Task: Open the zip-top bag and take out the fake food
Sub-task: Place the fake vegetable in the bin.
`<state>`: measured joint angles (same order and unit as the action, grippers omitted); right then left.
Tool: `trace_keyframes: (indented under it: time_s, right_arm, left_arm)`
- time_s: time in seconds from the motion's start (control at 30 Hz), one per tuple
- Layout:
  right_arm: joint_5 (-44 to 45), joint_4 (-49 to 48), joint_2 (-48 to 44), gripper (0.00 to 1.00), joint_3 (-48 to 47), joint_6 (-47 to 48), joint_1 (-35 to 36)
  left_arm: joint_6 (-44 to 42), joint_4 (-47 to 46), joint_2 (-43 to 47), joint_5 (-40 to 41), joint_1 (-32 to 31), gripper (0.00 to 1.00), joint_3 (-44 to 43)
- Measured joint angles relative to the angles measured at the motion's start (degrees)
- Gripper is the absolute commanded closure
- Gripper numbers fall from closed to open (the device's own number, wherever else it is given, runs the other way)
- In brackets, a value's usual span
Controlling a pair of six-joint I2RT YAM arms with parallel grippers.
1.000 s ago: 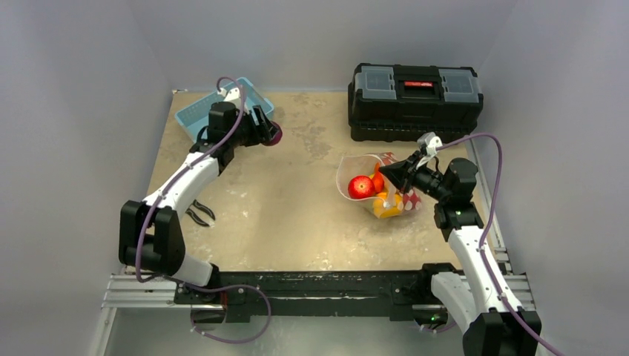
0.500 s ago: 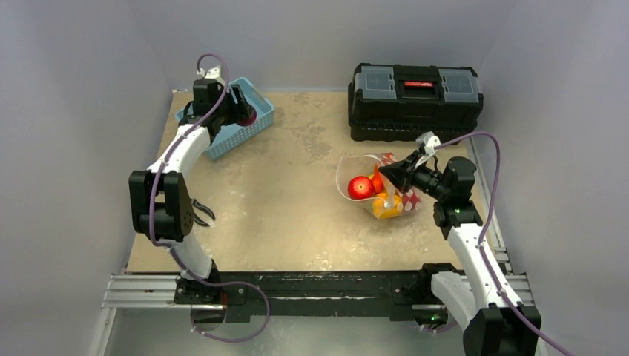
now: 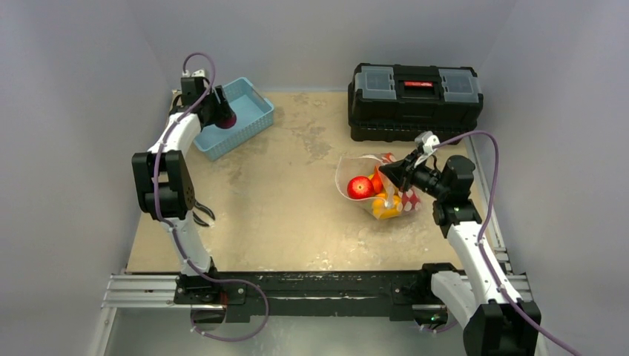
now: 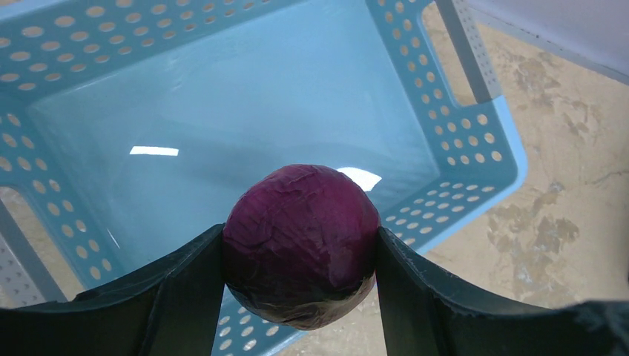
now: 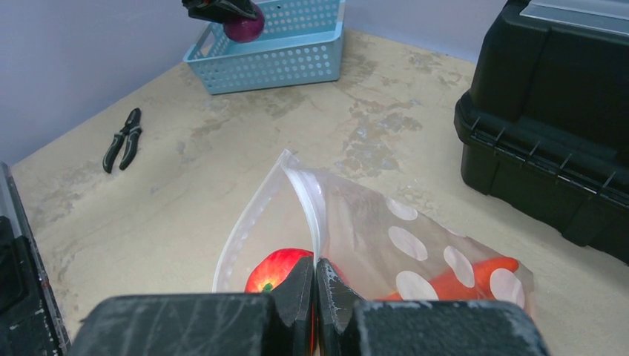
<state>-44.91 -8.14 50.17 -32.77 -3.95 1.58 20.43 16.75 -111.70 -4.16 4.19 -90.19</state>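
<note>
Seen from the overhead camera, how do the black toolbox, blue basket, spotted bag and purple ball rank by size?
1. Black plastic toolbox.
2. Light-blue perforated plastic basket and clear polka-dotted zip-top bag: too alike to rank.
3. Round purple fake cabbage, smallest.

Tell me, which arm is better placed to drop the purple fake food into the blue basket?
Left. The left gripper holds the purple fake food above the blue basket. The right gripper is far from it, shut on the zip-top bag's rim.
</note>
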Motion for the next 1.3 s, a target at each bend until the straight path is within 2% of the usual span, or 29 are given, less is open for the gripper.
trace_keyframes:
  time_s: [0.17,0.27,0.37,0.43,0.8,0.97,1.13,1.3]
  right_arm:
    - [0.44,0.09,0.20,1.00,0.00,0.46,0.00]
    - [0.44,0.11,0.35,1.00,0.00,0.72,0.00]
    - [0.48,0.28,0.76,1.00,-0.02,1.16,0.00]
    - [0.59,0.46,1.05,1.00,-0.09,1.42,0.00]
    - [0.85,0.94,1.20,1.00,-0.11,2.47,0.00]
    - [0.72,1.29,1.07,1.00,-0.11,3.89,0.00]
    - [-1.36,1.79,0.31,1.00,-0.17,7.13,0.00]
    - [-5.79,6.08,-0.02,1.00,-1.36,14.60,0.00]
  left_arm:
    - [-0.13,1.64,-2.05,1.36,0.79,0.39,-2.23]
    - [-0.33,2.51,-3.04,2.05,0.79,0.26,-3.50]
    - [-0.61,2.86,-3.85,2.43,0.79,0.08,-4.59]
    - [-0.72,3.30,-3.89,2.78,0.79,0.01,-4.76]
    - [-1.97,5.03,-1.14,4.15,1.31,0.00,-4.31]
    - [0.90,0.98,9.70,-0.44,2.78,0.00,6.86]
    - [9.18,-7.54,20.76,-8.63,5.07,0.00,18.84]
    - [14.86,-11.26,31.06,-13.42,3.15,0.00,30.27]
